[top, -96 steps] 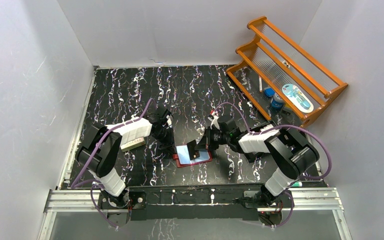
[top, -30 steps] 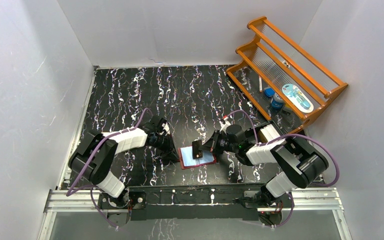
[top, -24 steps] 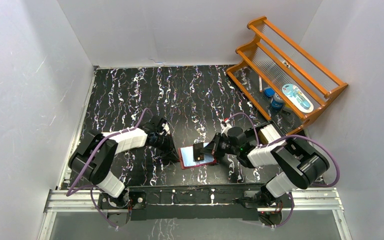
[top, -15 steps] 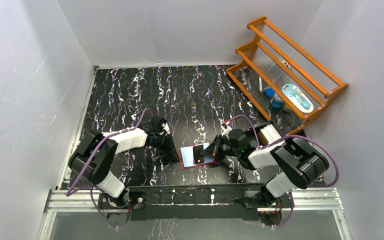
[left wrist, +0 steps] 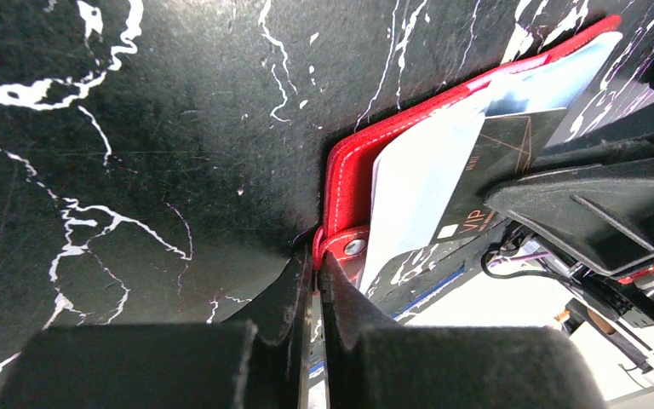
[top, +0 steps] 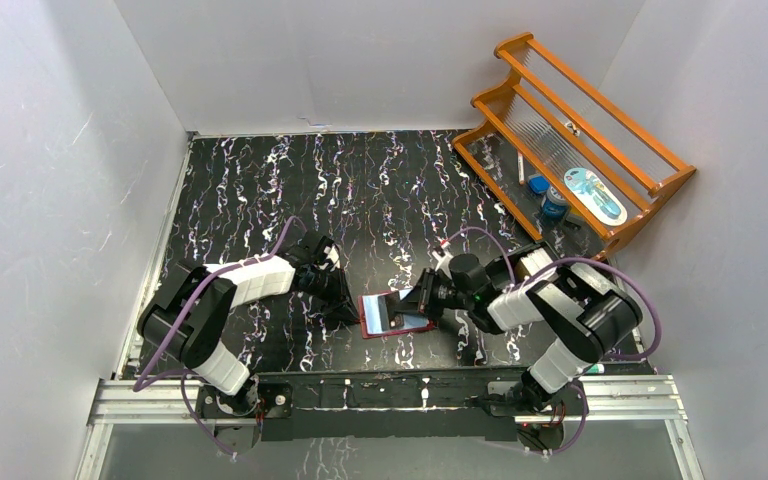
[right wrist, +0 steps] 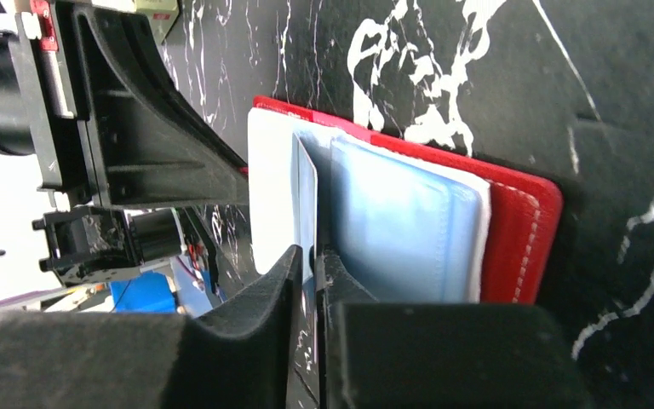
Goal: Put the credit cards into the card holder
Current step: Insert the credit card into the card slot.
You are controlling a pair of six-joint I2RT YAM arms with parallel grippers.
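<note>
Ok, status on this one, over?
Left gripper shut on snap tab of card holder, holder lying open. Right gripper shut on credit card, edge at the clear pockets, not seated. Nothing in the way.

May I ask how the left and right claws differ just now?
The left claw pinches the snap tab of the red card holder; the right claw grips a black card on edge at its pockets. The left claw reaches from the holder's left, the right claw from its right. Both are closed on something thin.
</note>
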